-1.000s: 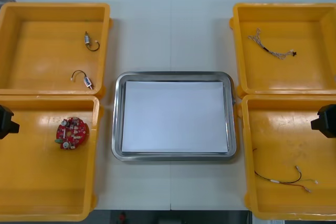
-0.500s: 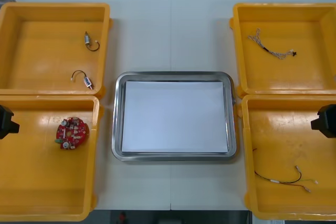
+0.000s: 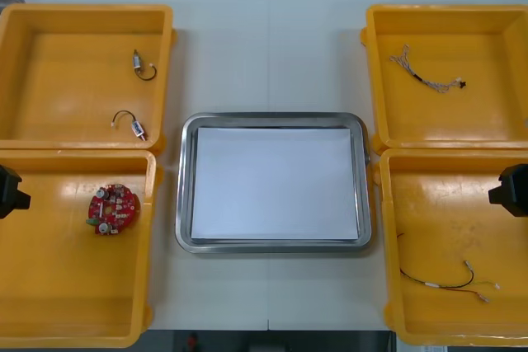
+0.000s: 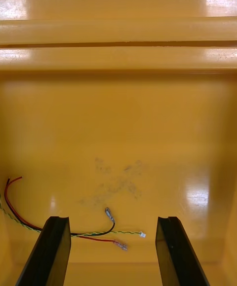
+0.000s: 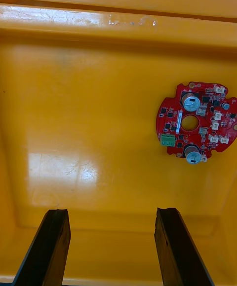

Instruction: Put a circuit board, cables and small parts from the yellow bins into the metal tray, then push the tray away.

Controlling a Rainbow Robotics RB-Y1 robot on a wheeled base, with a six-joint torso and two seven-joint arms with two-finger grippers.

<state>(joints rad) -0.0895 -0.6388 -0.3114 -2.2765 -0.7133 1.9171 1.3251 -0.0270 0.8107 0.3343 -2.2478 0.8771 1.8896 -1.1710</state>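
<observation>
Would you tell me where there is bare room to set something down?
The metal tray is wholly bare inside, as is the table between the far bins. Tighter: the near bins, where the left gripper hangs by the circuit board and the right gripper near the cable.

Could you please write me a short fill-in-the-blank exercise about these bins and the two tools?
The left tool hangs over the near left bin, which holds a round ____ circuit board. The far left bin holds ____ small metal parts. The right tool, over the near right bin, has its fingers ____.
Missing: red; two; open.
</observation>
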